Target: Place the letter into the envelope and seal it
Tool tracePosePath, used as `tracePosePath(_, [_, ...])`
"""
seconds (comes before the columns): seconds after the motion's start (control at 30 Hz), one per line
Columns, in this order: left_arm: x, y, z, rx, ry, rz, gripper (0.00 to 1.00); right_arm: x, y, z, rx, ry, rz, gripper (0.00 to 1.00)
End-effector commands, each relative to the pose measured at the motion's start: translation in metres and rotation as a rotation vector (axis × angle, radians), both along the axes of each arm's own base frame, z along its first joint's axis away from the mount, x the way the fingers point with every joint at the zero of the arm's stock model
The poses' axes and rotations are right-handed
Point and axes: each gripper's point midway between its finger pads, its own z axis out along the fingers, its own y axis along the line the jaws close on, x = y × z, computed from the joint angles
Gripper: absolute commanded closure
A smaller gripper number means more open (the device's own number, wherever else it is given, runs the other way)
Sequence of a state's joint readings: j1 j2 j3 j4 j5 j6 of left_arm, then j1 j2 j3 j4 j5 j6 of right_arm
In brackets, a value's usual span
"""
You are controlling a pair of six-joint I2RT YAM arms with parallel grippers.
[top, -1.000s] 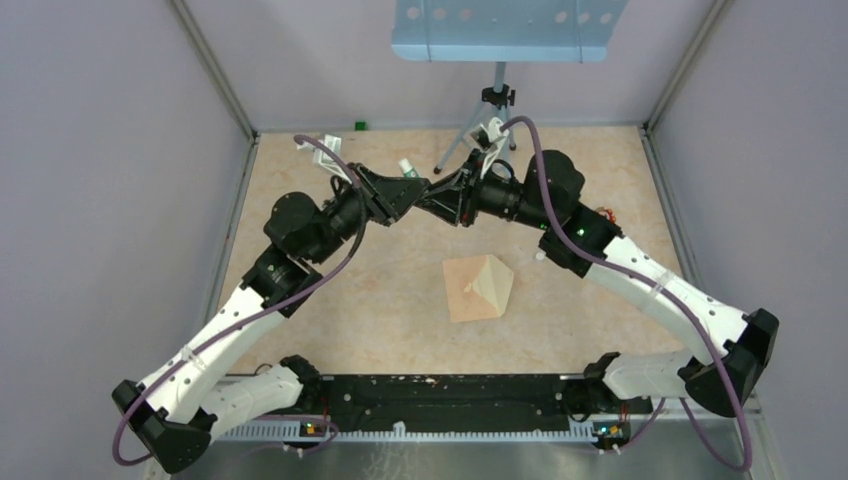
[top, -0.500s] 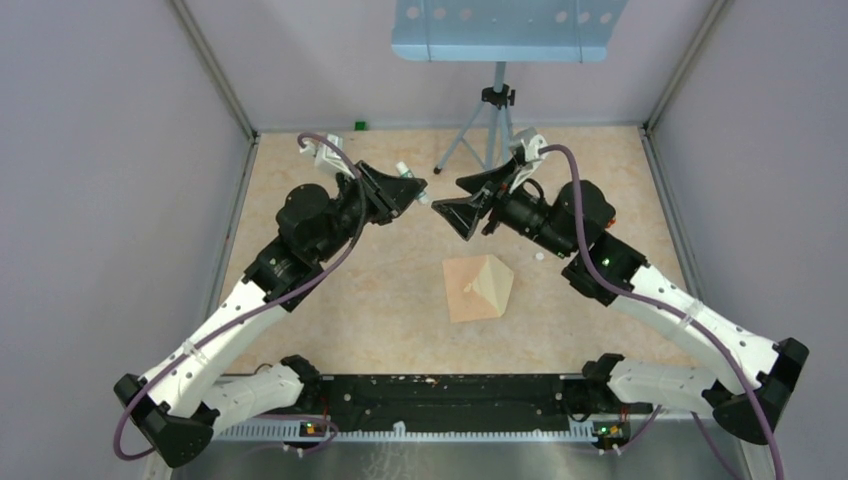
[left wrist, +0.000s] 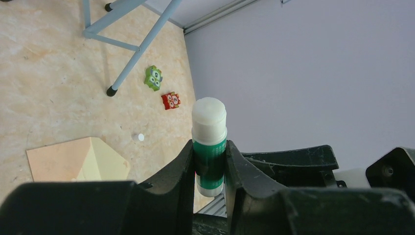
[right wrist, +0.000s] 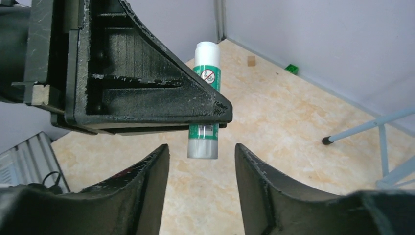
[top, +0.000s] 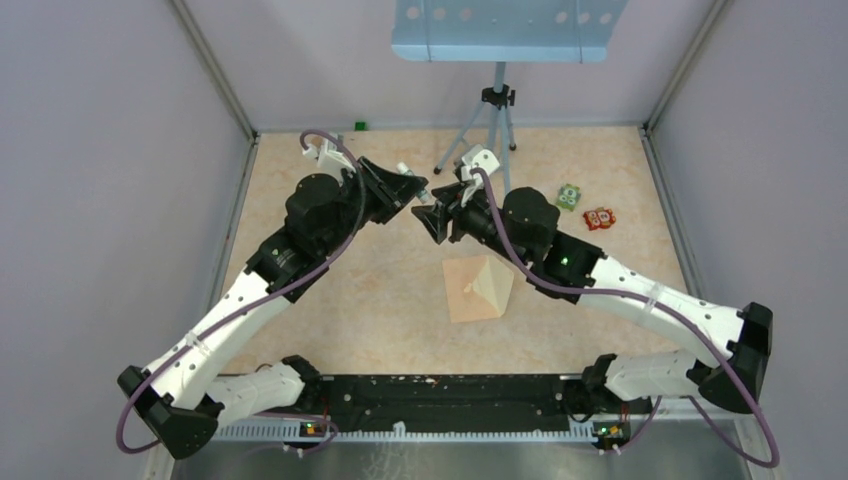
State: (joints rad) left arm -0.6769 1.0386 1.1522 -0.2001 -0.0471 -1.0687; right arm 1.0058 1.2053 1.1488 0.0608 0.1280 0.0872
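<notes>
The pinkish-tan envelope (top: 462, 292) lies flat on the table's middle. Its open cream flap is at the right; I cannot tell whether the letter is tucked inside. Both show in the left wrist view, the envelope (left wrist: 54, 159) and its flap (left wrist: 105, 164). My left gripper (top: 415, 187) is raised behind them and shut on a green glue stick (left wrist: 209, 147) with white ends. My right gripper (top: 432, 215) is open and faces the left one. In the right wrist view the stick's lower end (right wrist: 203, 144) hangs just beyond my open right fingers (right wrist: 147, 181), not touching them.
A blue tripod (top: 497, 110) stands at the back centre, with a leg in the right wrist view (right wrist: 367, 126). A green toy (top: 569, 196) and a red toy (top: 599, 218) lie at the right. A small green block (top: 359, 126) sits by the back wall.
My right gripper, which had pulled away to the right, has swung back left and now sits close to the left gripper. The left gripper with the stick has barely moved.
</notes>
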Motion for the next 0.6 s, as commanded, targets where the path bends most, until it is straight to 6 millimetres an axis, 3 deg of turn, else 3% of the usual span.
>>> tracePosePath(0.0, [-0.001, 0.0, 0.016, -0.05, -0.018, 0.004, 1.0, 0.007, 0.003, 0.035, 0.041, -0.076, -0.049, 0.52])
tracePosePath(0.27, [-0.003, 0.001, 0.009, -0.043, -0.006, 0.001, 1.0, 0.014, 0.005, 0.031, 0.016, -0.08, -0.089, 0.67])
tracePosePath(0.5, [-0.003, -0.001, -0.003, -0.026, 0.01, -0.01, 1.0, 0.018, 0.003, 0.021, -0.02, -0.047, -0.12, 0.98])
tracePosePath(0.57, [-0.005, -0.002, -0.003, -0.009, -0.014, -0.027, 0.82, 0.018, 0.0, 0.018, -0.028, -0.028, -0.131, 1.0])
